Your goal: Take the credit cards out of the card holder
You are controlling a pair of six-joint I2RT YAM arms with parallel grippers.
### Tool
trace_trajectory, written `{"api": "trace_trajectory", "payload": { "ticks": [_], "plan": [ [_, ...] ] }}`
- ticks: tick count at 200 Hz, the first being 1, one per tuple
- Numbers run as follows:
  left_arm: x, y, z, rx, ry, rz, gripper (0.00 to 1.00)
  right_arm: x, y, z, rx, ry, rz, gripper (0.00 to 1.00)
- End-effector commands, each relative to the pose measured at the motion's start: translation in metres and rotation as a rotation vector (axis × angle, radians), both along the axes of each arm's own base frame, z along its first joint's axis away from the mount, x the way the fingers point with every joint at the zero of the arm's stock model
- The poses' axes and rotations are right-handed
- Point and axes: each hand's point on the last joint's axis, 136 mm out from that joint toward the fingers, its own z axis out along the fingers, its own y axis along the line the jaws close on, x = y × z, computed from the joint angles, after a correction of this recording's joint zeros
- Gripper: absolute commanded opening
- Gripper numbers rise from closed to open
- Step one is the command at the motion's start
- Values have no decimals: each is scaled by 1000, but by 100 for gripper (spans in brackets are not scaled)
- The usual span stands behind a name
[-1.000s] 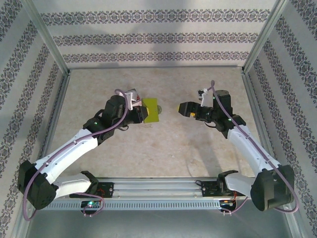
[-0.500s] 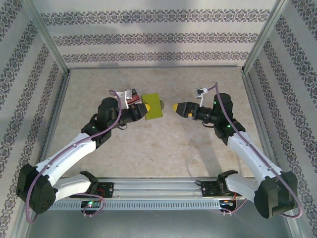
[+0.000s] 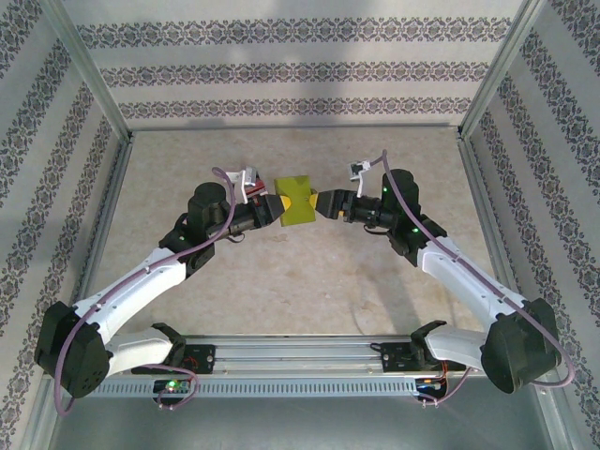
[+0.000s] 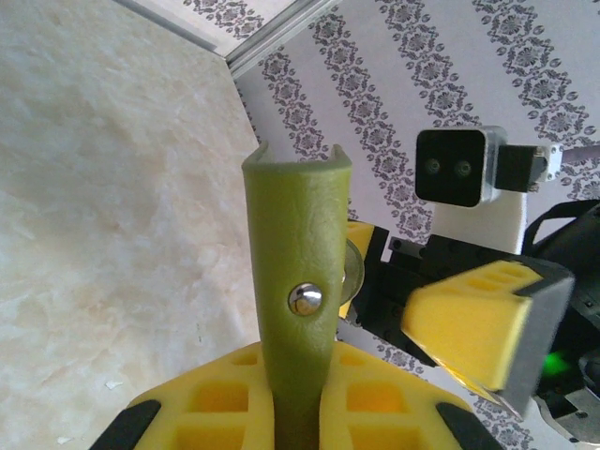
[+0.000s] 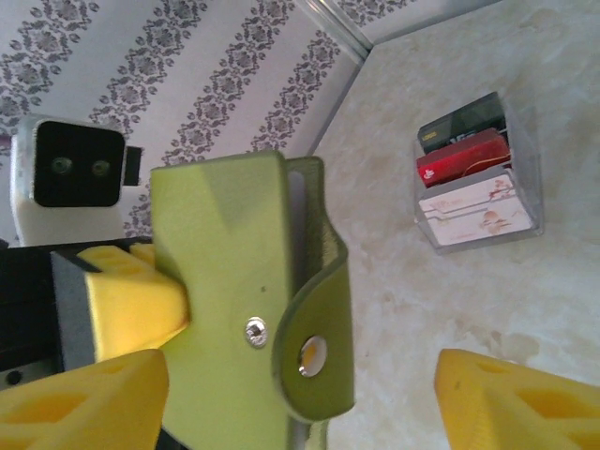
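Note:
The olive-green card holder [image 3: 298, 200] hangs above the table's middle, with my left gripper [image 3: 274, 206] shut on its left end. Seen from the left wrist, the card holder [image 4: 298, 253] stands edge-on, pinched between the yellow pads of that gripper [image 4: 300, 417]. My right gripper [image 3: 323, 203] is open at the holder's right end. In the right wrist view the card holder [image 5: 234, 300] has its snap flap [image 5: 319, 356] hanging loose, between my right gripper's [image 5: 300, 412] spread fingers. Cards or packs, dark [image 5: 461, 120], red [image 5: 464, 155] and pinkish [image 5: 473, 211], stand in a clear open box on the table.
Patterned walls and metal frame rails [image 3: 291, 127] close in the pale stone-look table [image 3: 300, 281] at the back and sides. Both arm bases sit on the rail [image 3: 300, 356] at the near edge. The right arm's finger [image 4: 478, 323] stands close beside the holder.
My right gripper has moved left up to the holder and its jaws have narrowed a little. My left gripper has carried the holder slightly right and turned it toward the right gripper.

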Motion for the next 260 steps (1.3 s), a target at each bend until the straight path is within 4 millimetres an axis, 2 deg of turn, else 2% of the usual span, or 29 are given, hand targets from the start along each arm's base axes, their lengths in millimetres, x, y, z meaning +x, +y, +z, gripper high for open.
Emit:
{"api": "trace_trajectory", "payload": {
  "ticks": [1,41,73,112,157,183,218,260],
  "plan": [
    [-2,-2,28,-60,-88,-28,0,10,-5,8,-8,-37,-36,68],
    [-7,-4,34,-71,-109,-55,0,13,-19,1,-6,-15,-64,56],
    [-11,-6,41,-91,-135,-81,0,7,-26,5,43,-13,-23,52],
    [-14,-9,46,-107,-158,-108,0,-9,-22,9,82,-15,76,52],
    [-18,-17,49,-118,-158,-151,0,-11,-19,8,99,-16,93,51],
    [-21,-22,52,-132,-162,-181,0,-11,-17,11,124,-26,112,45],
    [-22,-27,54,-147,-163,-201,0,-17,-11,27,209,-42,182,42],
    [-23,-29,55,-159,-168,-211,0,-19,-11,22,211,-26,191,35]
  ]
}}
